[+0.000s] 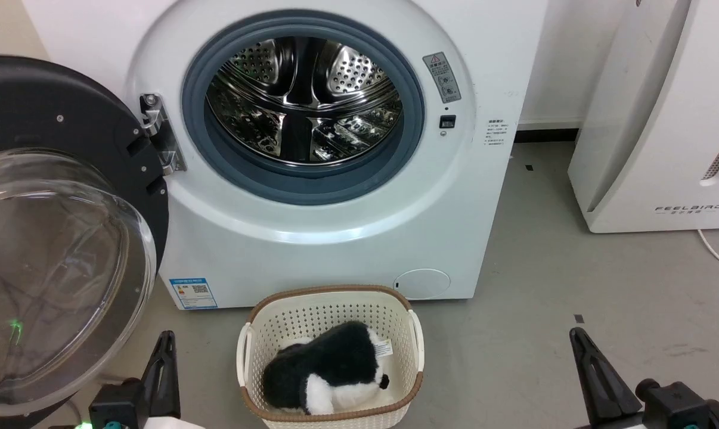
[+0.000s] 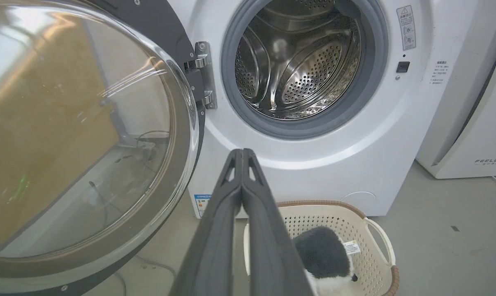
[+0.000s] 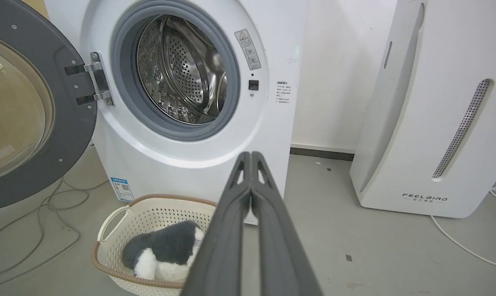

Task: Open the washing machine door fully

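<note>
The white washing machine faces me with its steel drum and grey gasket exposed. Its round black door with the bulging clear glass bowl is swung wide to the left on its hinge; the same door shows in both wrist views. My left gripper sits low at the lower left, just right of the door's rim and apart from it; its fingers are pressed together, holding nothing. My right gripper rests at the lower right, fingers also together, holding nothing.
A cream laundry basket holding a black and white plush toy stands on the grey floor right before the washer. A white FEELBIRD appliance stands at the right. Cables lie on the floor under the door.
</note>
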